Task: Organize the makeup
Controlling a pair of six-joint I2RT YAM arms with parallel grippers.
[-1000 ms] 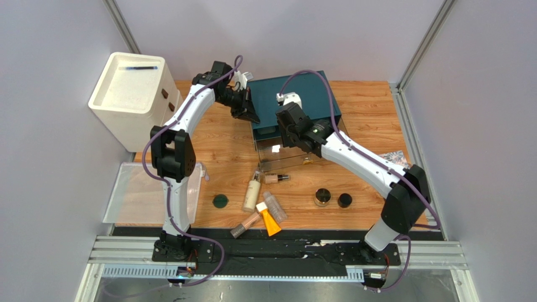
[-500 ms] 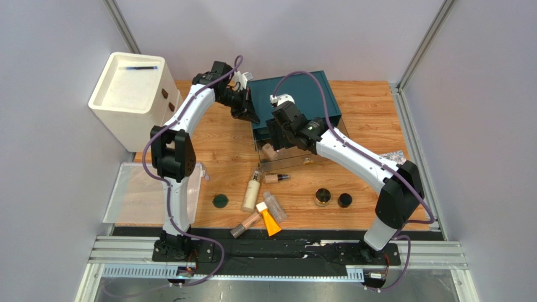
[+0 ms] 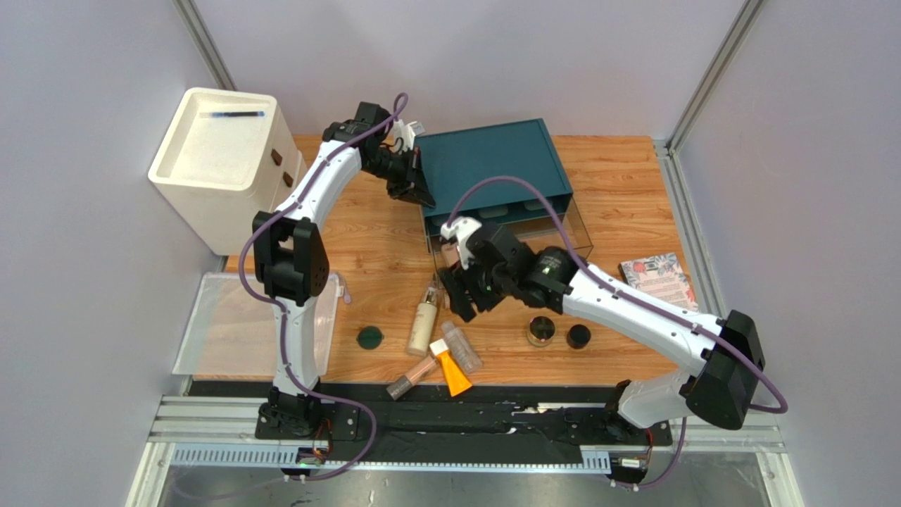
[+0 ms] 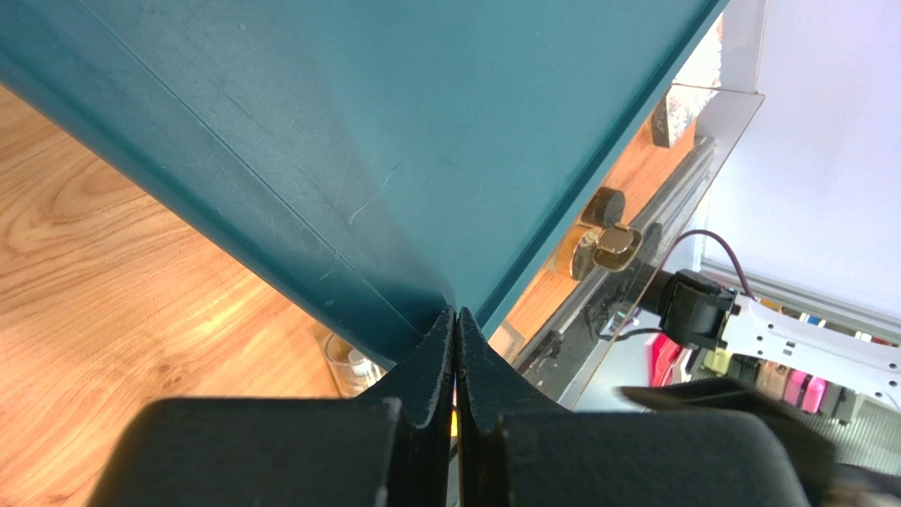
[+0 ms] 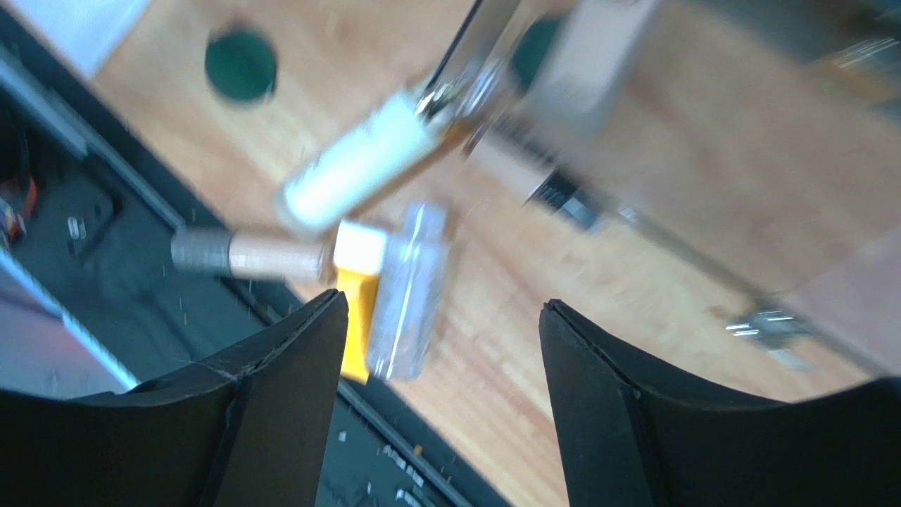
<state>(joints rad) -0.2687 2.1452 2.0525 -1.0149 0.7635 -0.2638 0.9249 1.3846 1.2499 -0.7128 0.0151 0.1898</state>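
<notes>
My right gripper (image 3: 461,302) (image 5: 442,306) hangs open and empty over the makeup lying on the table. Below it are a cream bottle (image 3: 423,327) (image 5: 360,174), a clear bottle (image 3: 461,348) (image 5: 407,290), an orange tube (image 3: 454,372) (image 5: 357,306) and a beige tube (image 3: 411,377) (image 5: 264,256). A dark-green disc (image 3: 369,338) (image 5: 240,63) lies to their left, two dark jars (image 3: 541,331) (image 3: 578,337) to their right. Another beige tube (image 3: 462,257) (image 5: 592,53) lies in the teal box's (image 3: 497,164) (image 4: 370,127) pulled-out clear drawer (image 3: 561,235). My left gripper (image 3: 415,192) (image 4: 457,317) is shut, tips against the box's left front corner.
A white drawer cabinet (image 3: 222,158) stands at the back left. A clear tray (image 3: 243,322) lies at the front left beside the left arm. A flower-patterned box (image 3: 661,278) lies at the right, behind the right arm.
My right gripper has opened and drawn back out of the clear drawer toward the front of the table, leaving a beige tube in the drawer. The left arm has not moved.
</notes>
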